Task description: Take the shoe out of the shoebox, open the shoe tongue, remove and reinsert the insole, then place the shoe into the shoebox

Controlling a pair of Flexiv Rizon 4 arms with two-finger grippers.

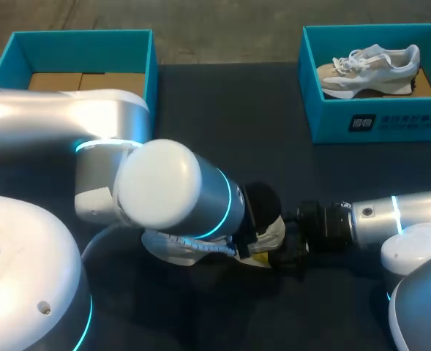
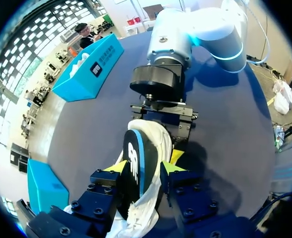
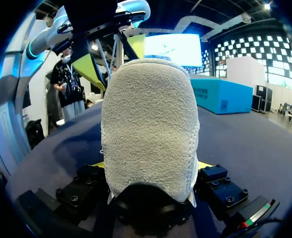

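A white shoe [image 1: 270, 235] lies mid-table, mostly hidden under my left arm. My right gripper [image 1: 294, 247] comes in from the right and is shut on the shoe's heel, which fills the right wrist view [image 3: 148, 129] between the fingers of that gripper [image 3: 150, 166]. In the left wrist view a black insole [image 2: 136, 168] with a blue edge stands up out of the shoe [image 2: 158, 136]. My left gripper [image 2: 145, 167] is shut on the insole, its yellow tips pressed against both sides. My right gripper [image 2: 163, 119] holds the far end.
A teal shoebox [image 1: 376, 121] at the back right holds a second white and beige shoe [image 1: 369, 69]. Another teal shoebox [image 1: 76, 44] at the back left shows only a cardboard bottom. Dark table surface lies between them.
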